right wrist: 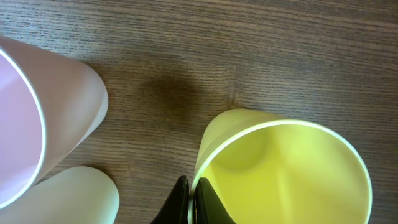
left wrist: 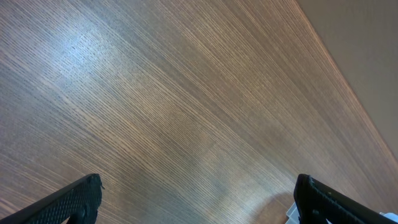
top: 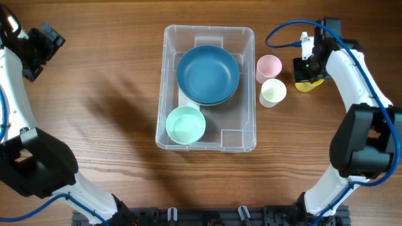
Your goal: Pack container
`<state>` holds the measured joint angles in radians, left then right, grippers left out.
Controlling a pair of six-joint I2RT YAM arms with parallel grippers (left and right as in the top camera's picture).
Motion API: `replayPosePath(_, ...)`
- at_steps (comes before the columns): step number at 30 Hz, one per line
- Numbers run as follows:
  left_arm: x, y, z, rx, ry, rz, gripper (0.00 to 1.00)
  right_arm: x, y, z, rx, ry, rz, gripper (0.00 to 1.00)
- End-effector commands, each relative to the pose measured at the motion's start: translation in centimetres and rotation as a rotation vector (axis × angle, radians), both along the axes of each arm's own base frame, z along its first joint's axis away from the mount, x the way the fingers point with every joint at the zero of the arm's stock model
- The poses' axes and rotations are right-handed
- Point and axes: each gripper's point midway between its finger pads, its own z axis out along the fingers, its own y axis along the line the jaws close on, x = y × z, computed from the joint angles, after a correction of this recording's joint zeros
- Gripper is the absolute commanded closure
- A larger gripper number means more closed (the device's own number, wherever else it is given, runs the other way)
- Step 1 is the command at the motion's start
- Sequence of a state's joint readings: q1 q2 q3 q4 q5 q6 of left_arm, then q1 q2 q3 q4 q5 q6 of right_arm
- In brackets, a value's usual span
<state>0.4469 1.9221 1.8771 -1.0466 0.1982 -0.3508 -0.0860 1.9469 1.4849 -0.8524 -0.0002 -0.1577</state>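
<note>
Right end effector [right wrist: 189,202]: fingers pressed close together with the thin wall of the yellow cup [right wrist: 286,174] between them, one outside and one inside the rim. It reads as clamped on the cup at the cup's 9 o'clock edge.

Left end effector [left wrist: 196,202]: fingers wide apart, holding nothing, over bare counter [top: 107,94] at the far 10 o'clock corner.

Container [top: 164,75]: clear rectangular bin at the centre of the counter, long sides running 12 to 6 o'clock. Contents:
- Blue bowl [top: 208,74], toward the 12 o'clock end.
- Green bowl [top: 185,124], in the 7 o'clock corner.
- Bare floor at the 5 o'clock corner.

Outside, at the container's 3 o'clock:
- Pink cup [top: 269,66] and cream cup [top: 272,92], just beside the wall.
- Yellow cup, farther out.

Handling, judged:
- Container is probably light, thin plastic with smooth, slippery walls that flex under a pinch.
- It is too broad for one end effector to span.
- The rolled rim is the only sound hold, best at mid-length of a short end.
- With bowls aboard it would sag or tip if lifted from one side, so it is better left standing.
- Cups look light and fairly stiff, and a rim pinch suits them.

Views compared:
- Overhead gives the layout and the free space in the container, but hides the right fingers and most of the yellow cup under the arm.
- Right wrist shows the grip on the rim and the yellow cup empty, but no container.
- Left wrist shows wood grain, the counter's edge, a bit of the container and the spread fingertips.
</note>
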Motion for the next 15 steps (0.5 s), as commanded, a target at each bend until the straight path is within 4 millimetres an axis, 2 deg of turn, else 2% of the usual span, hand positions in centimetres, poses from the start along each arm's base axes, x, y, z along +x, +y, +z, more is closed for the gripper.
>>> replayPosePath(1,0.0,0.2,2.0,0.019,-0.044,0.011,0.00,-0.1,0.3,-0.6,0.016,0.013,0.005,0.96)
replayPosePath(4,0.0,0.2,2.0,0.019,-0.044,0.011,0.00,0.2,0.0,0.6,-0.007,0.002,0.002,0.96)
replayPosePath(9,0.0,0.2,2.0,0.019,-0.044,0.011,0.00,0.9,1.2,6.3,-0.027,-0.069,0.031,0.96)
replayPosePath(11,0.0,0.2,2.0,0.019,-0.044,0.011,0.00,0.8,2.6,9.7,-0.037,-0.113,0.063,0.96)
replayPosePath(15,0.0,0.2,2.0,0.019,-0.044,0.011,0.00,-0.8,6.1,14.2,-0.023,-0.174,0.119,0.96)
